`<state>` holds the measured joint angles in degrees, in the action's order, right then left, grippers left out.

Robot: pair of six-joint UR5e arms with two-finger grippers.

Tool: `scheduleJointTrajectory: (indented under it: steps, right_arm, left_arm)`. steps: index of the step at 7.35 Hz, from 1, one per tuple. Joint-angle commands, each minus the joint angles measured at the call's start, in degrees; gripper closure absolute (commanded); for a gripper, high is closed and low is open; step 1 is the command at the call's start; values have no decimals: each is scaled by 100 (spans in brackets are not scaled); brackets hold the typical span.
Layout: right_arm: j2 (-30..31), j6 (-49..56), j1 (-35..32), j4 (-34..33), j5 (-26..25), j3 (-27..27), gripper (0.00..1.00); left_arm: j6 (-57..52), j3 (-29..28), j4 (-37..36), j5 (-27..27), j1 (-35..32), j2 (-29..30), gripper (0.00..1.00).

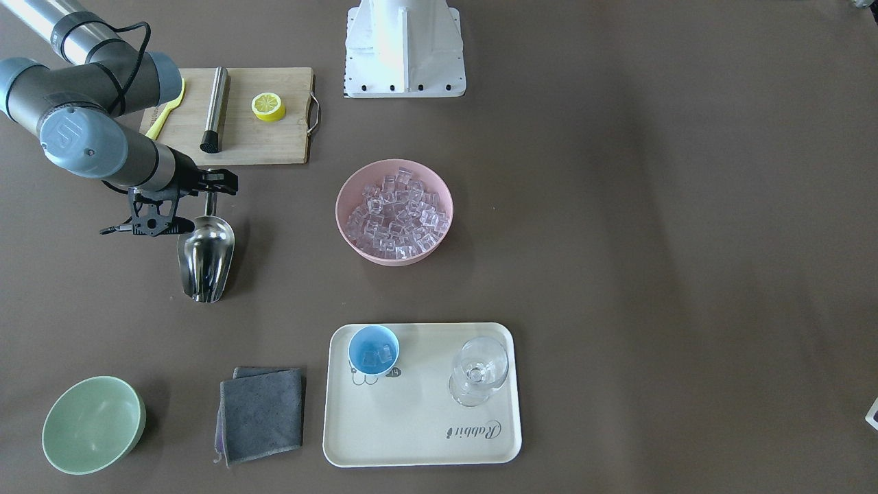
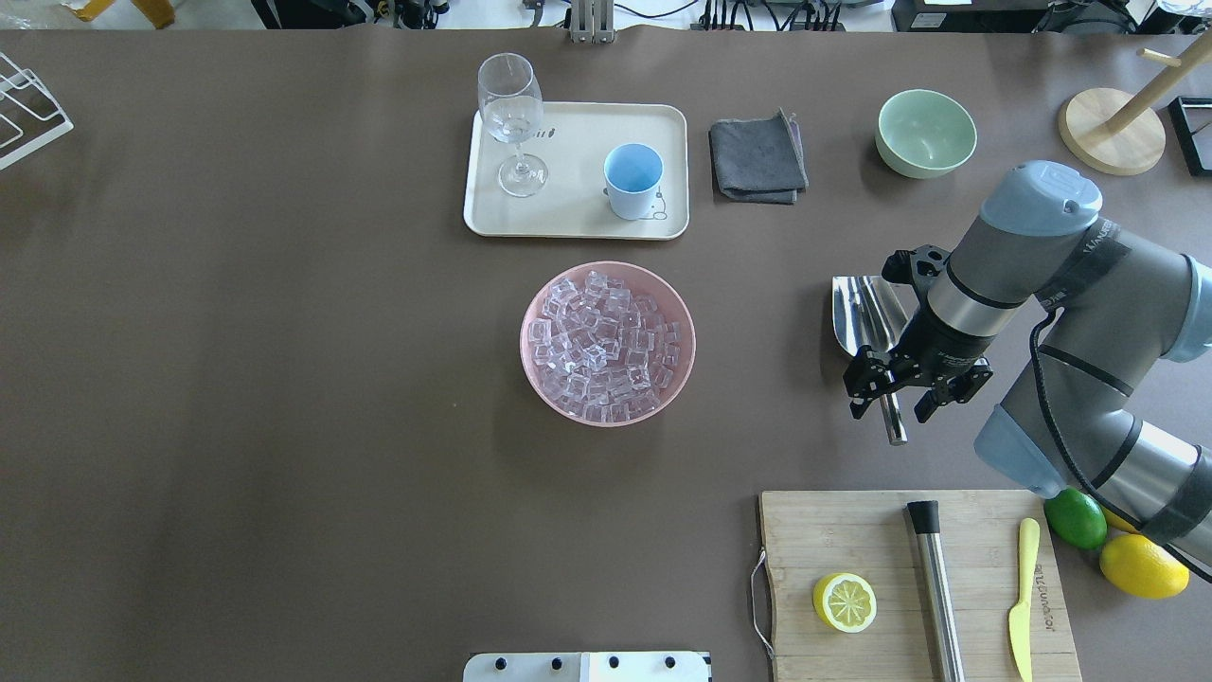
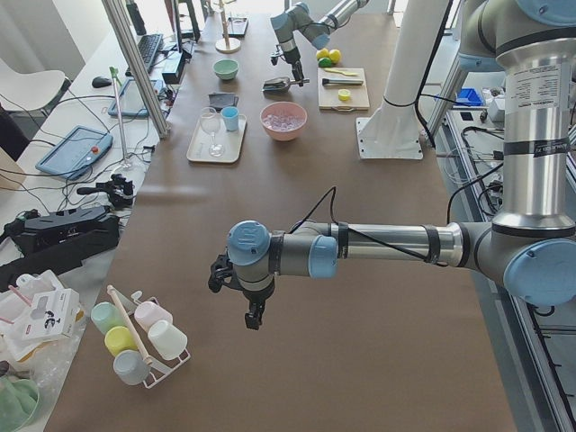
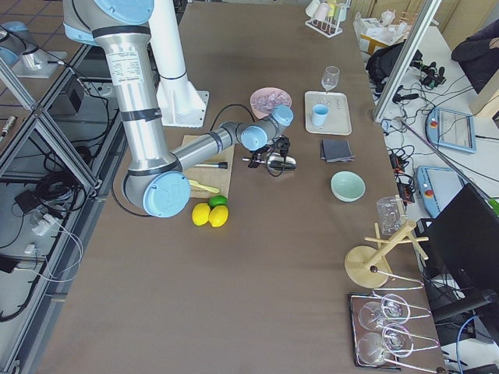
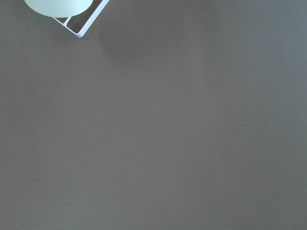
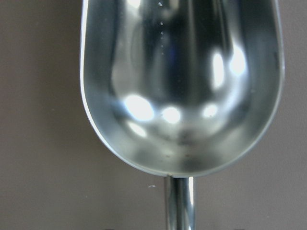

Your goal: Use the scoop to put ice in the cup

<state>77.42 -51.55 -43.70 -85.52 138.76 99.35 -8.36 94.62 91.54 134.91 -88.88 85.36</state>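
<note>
Toward the right end of the counter (image 2: 284,398), the scoop (image 2: 864,308) is straddled at its handle by the right gripper (image 2: 888,412), spread wide. Whether the left gripper (image 3: 251,310) is spread cannot be told.

Pink bowl (image 2: 524,343) mid-desk (image 2: 284,379). Beyond: cream tray (image 2: 578,213) bearing upright stemmed glass (image 2: 511,114); grey cloth (image 2: 757,156) and green bowl (image 2: 926,133) alongside. Cutting board (image 2: 852,530) carries lemon half (image 2: 845,601), steel cylinder (image 2: 935,587), yellow knife (image 2: 1023,597); lime (image 2: 1076,517) and lemon (image 2: 1143,565) just beside.
</note>
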Motion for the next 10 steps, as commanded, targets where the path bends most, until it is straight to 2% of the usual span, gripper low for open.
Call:
scheduleJointTrajectory:
  steps: [1, 3, 7, 9, 10]
  right_arm:
    - [-17, 39, 1, 9, 19, 50, 1]
    - [-69, 66, 1, -17, 20, 76, 1]
    - [140, 171, -366, -79, -181, 856, 1]
    - [561, 993, -647, -79, -629, 1357, 1]
    - [816, 1668, -936, -175, -683, 1464, 1]
  left_arm:
    - [-8, 4, -5, 9, 3, -2, 2]
    - [1, 48, -13, 9, 3, -11, 2]
    - [-8, 48, -22, 18, 3, -20, 2]
    - [1, 48, -22, 18, 3, -20, 2]
    - [-8, 48, -22, 18, 3, -20, 2]
